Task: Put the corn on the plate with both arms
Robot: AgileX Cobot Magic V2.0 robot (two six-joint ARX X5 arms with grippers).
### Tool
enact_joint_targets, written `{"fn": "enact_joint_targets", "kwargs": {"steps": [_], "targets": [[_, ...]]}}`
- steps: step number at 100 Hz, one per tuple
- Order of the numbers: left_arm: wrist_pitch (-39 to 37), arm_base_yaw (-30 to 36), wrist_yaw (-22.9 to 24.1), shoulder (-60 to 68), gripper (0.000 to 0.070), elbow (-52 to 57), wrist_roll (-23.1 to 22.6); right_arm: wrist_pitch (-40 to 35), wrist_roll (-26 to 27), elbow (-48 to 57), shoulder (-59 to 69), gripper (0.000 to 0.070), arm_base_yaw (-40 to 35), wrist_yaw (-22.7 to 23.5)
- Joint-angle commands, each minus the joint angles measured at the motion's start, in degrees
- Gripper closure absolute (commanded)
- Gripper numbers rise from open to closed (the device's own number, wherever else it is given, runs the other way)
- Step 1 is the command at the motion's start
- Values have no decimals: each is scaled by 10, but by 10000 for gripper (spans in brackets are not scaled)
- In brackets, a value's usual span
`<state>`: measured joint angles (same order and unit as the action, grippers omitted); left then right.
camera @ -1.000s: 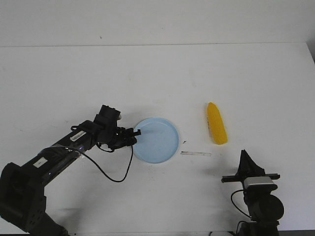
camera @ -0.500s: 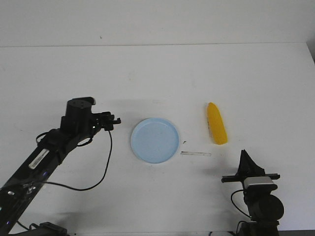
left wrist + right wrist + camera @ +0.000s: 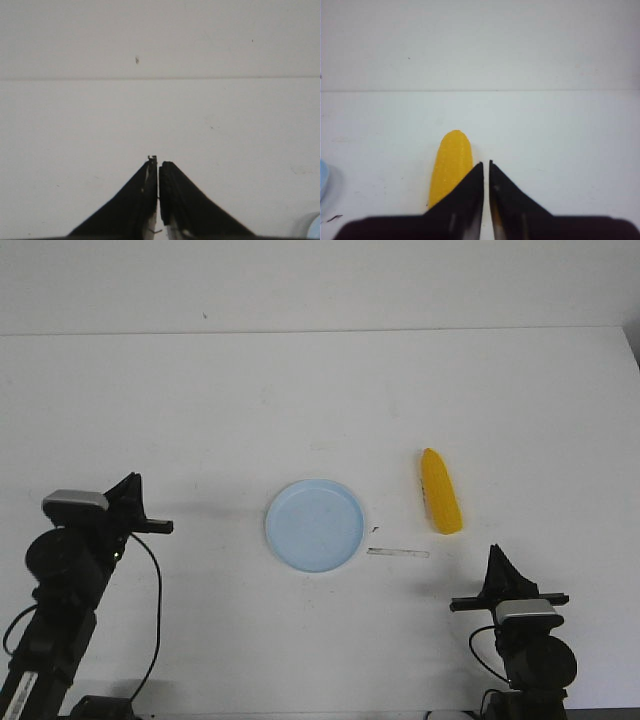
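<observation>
The yellow corn point(image 3: 440, 503) lies on the white table, right of the pale blue plate point(image 3: 315, 525), with a gap between them. The plate holds nothing. My left gripper point(image 3: 128, 488) is shut and empty, well left of the plate near the table's front left. My right gripper point(image 3: 496, 558) is shut and empty, near the front edge, just in front of the corn. In the right wrist view the corn point(image 3: 451, 165) shows just beyond the shut fingertips point(image 3: 486, 163). In the left wrist view the shut gripper point(image 3: 158, 161) points over bare table, and a sliver of the plate point(image 3: 314, 228) shows at the corner.
A thin pale strip point(image 3: 398, 553) lies on the table between the plate and the right gripper, with a small dark speck point(image 3: 375, 529) beside it. The table's far edge point(image 3: 320, 332) meets a white wall.
My left arm has pulled back from the plate's left rim to the table's front left. The plate has not moved. The corn and right arm have not moved.
</observation>
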<state>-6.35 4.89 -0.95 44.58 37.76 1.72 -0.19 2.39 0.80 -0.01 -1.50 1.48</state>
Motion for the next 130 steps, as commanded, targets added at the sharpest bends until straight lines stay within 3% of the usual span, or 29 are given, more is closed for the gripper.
{"fn": "enact_joint_targets", "kwargs": {"steps": [1,35,59,130], "targets": [[-12,-8,8,-35,700,-19,-37,6,3,-1,1,683,-2,0],[-12,-31,8,-262,699,-172,-36,6,3,-1,1,683,-2,0],[22,-31,12,-372,699,-184,-37,6,3,-1,1,683,-2,0],[50,-31,12,-397,699,-184,-37,6,3,-1,1,683,-2,0]]}}
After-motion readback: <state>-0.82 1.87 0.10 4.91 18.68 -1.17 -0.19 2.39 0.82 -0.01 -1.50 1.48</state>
